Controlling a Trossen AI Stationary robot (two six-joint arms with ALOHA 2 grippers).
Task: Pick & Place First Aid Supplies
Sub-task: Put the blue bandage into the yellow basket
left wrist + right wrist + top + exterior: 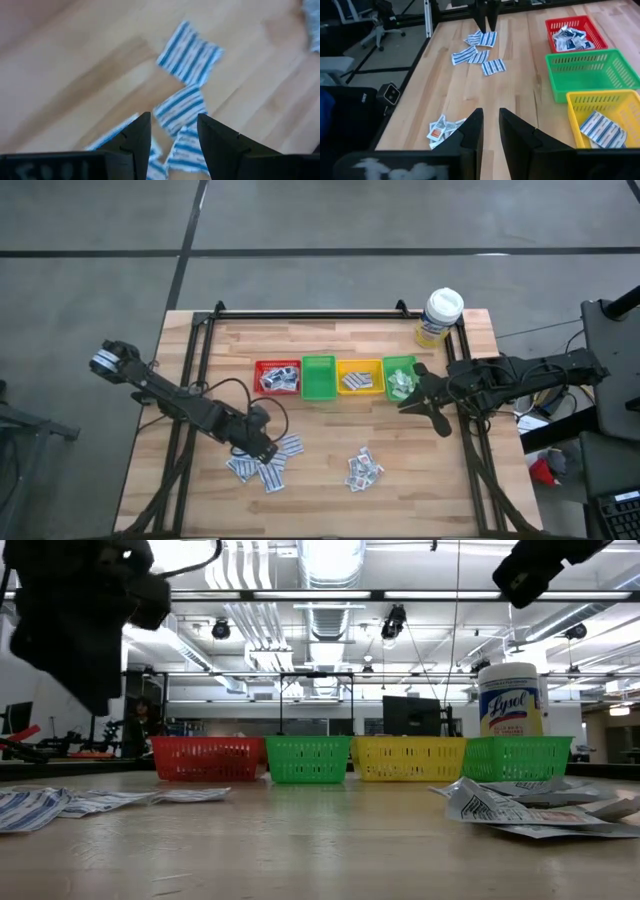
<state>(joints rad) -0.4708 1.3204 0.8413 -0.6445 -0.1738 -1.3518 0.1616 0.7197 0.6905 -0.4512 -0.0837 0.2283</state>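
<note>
From the top-down camera: four little bins sit in a row across the middle of the wooden surface (330,470), red (277,377), green (318,377), yellow (360,377), then another green bin (400,377). Red, yellow and the far green one have packets in them, the middle green looks empty. A white-capped bottle (439,316) stands in the back corner. Loose first aid supplies lie in two piles: blue-striped packets (268,463) right by the left gripper (262,448), and a smaller pile (363,469) near the middle front. The right gripper (425,402) hangs next to the far green bin.

Table-level camera: same four bins lined up, the bottle behind the last green one, packets flat on the wood at both sides.

Left wrist camera: jaws stand apart, nothing between them, hovering right over the blue-striped packets.

Right wrist camera: jaws have a narrow gap and hold nothing; past them you see the small pile, the striped ones farther off, plus the red, green and yellow bins.
</note>
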